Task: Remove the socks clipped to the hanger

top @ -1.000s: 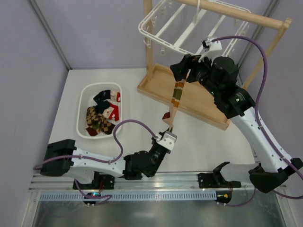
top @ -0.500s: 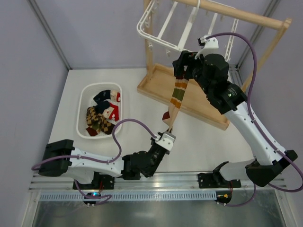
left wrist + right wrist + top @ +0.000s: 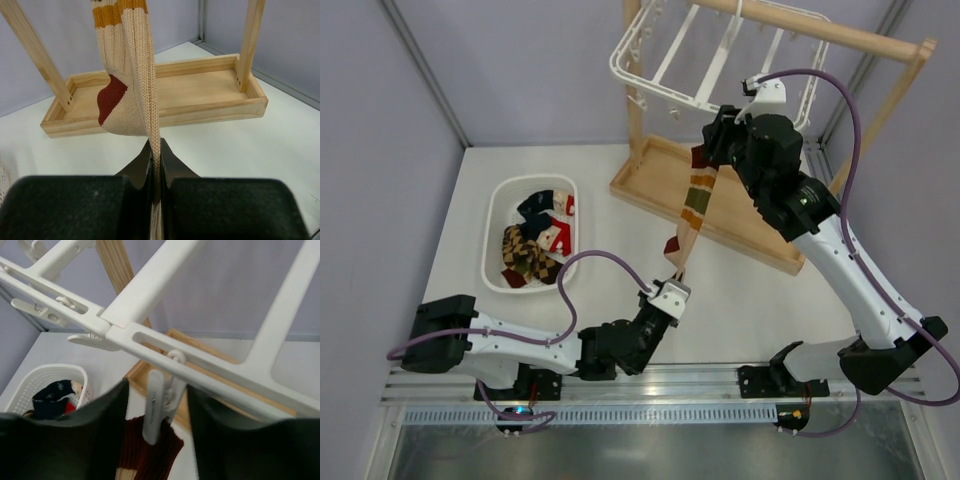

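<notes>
A cream sock [image 3: 695, 205] with green, red and mustard stripes hangs stretched from a clip [image 3: 155, 407] on the white hanger [image 3: 665, 70]. Its dark red cuff [image 3: 150, 450] is pinched in that clip. My left gripper [image 3: 678, 272] is shut on the sock's lower end, and the left wrist view shows the knit edge [image 3: 127, 75] running down between the closed jaws of the left gripper [image 3: 155, 150]. My right gripper [image 3: 712, 140] is up at the hanger's rim [image 3: 200, 365]. The right gripper [image 3: 156, 392] stands open, one finger on each side of the clip, with a gap on the left.
A white slotted basket [image 3: 498, 215] holding several socks sits on the table at the left, also visible low in the right wrist view as the basket [image 3: 30, 377]. The wooden stand's tray base [image 3: 650, 190] and top rail [image 3: 840, 35] surround the hanger.
My right gripper has moved a little at the hanger's rim and its jaws have narrowed round the clip. The hanger has swung a little. The left gripper holds the sock as before.
</notes>
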Robot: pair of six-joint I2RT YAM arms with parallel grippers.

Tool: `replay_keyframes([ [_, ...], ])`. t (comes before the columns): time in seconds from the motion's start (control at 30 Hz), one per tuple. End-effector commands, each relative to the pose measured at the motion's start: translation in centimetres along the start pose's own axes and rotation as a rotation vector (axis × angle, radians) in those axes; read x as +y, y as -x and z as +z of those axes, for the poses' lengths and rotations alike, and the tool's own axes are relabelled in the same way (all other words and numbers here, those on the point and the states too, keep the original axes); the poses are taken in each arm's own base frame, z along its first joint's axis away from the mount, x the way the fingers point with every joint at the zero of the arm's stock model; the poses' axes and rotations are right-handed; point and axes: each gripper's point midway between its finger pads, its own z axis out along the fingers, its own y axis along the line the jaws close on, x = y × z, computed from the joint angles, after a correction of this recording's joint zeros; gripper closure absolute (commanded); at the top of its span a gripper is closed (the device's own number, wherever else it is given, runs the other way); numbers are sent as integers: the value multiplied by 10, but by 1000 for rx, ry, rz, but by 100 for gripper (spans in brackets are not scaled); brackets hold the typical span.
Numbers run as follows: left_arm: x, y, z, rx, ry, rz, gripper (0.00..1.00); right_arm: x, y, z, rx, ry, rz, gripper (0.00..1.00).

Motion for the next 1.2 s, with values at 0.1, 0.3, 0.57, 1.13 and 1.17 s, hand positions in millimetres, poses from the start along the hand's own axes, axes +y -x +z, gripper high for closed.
replay_keyframes([
  [0.1, 1, 2, -4, 1, -11, -34, 100, -4, 36, -9, -134, -13, 34, 96],
  [0.3, 2, 0, -5, 7, -9, -40, 100, -8, 31, -12, -136, -20, 31, 96],
  [0.57, 7, -1, -4, 14, 13, -33, 100, -10, 22, -18, -129, -11, 26, 13],
  [1.13, 77, -45, 60, 242, -31, -229, 100, -43, -80, -34, -41, -39, 1, 11],
  [1.17, 82, -53, 63, 281, -27, -222, 100, -46, -87, -34, -35, -49, 5, 11],
])
